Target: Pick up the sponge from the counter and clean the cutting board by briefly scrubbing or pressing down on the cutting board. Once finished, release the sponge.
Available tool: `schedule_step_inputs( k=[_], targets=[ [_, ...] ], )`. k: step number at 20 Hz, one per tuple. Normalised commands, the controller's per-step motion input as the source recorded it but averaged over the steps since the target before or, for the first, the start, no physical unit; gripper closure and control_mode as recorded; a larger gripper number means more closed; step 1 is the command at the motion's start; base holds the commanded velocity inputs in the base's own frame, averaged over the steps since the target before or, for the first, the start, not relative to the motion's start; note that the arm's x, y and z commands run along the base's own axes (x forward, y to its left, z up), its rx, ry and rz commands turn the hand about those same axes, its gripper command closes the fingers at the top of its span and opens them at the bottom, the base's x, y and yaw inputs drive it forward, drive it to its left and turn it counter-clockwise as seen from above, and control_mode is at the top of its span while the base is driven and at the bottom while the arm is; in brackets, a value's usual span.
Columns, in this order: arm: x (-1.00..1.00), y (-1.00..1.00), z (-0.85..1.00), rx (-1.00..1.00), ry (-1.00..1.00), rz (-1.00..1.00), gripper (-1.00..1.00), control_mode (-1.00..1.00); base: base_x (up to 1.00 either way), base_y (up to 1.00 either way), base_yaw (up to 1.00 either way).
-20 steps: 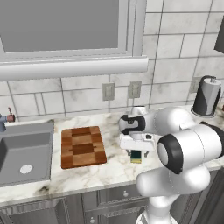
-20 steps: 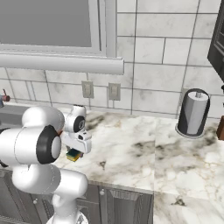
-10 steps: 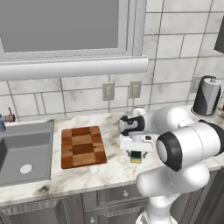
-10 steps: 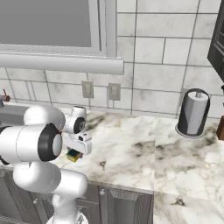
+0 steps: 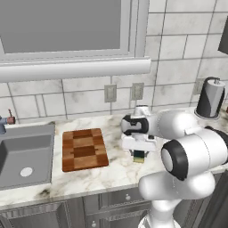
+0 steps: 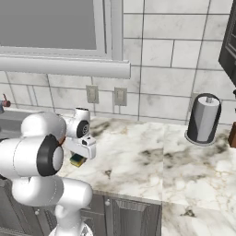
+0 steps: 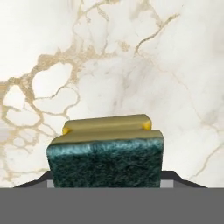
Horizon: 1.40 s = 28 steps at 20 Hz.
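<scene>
Grab step looks done: fingers (image 7: 105, 177) clamped on the sponge (image 7: 106, 155) over the counter (image 7: 166, 65). Next, carry it toward 9 o'clock onto the cutting board (image 5: 83, 148).

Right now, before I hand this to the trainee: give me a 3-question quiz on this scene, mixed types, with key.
1. True or false: the sponge lies on the cutting board.
2. In the left base view, what is directly left of the cutting board? A) dark cylinder B) sink C) wall outlets
3. Fill in: in the hand view, the sponge's ___ scrub face is toward the camera, with the marble counter behind it.
Key: 1 false, it is past the board's right edge, over the counter. 2 B, the sink. 3 green.
</scene>
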Motion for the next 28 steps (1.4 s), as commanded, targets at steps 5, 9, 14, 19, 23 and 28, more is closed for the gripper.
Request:
schedule_step_inputs(
  k=[5, 9, 14, 19, 23, 28],
  targets=[
    [-0.05, 0.27, 0.53, -0.01, -0.18, 0.06, 1.0, -1.0, 0.0, 0.0, 0.0],
    [0.06, 0.43, 0.3, 0.0, -0.01, 0.27, 1.0, -1.0, 0.0, 0.0, 0.0],
    [0.16, 0.47, 0.13, 0.0, 0.0, 0.32, 1.0, -1.0, 0.0, 0.0, 0.0],
    [0.18, 0.49, 0.17, -0.01, -0.05, 0.4, 1.0, -1.0, 0.0, 0.0, 0.0],
    [0.11, 0.48, 0.05, -0.06, -0.02, 0.41, 1.0, -1.0, 0.0, 0.0, 0.0],
    [0.0, 0.36, -0.03, -0.07, 0.0, 0.31, 1.0, -1.0, 0.0, 0.0, 0.0]
  ],
)
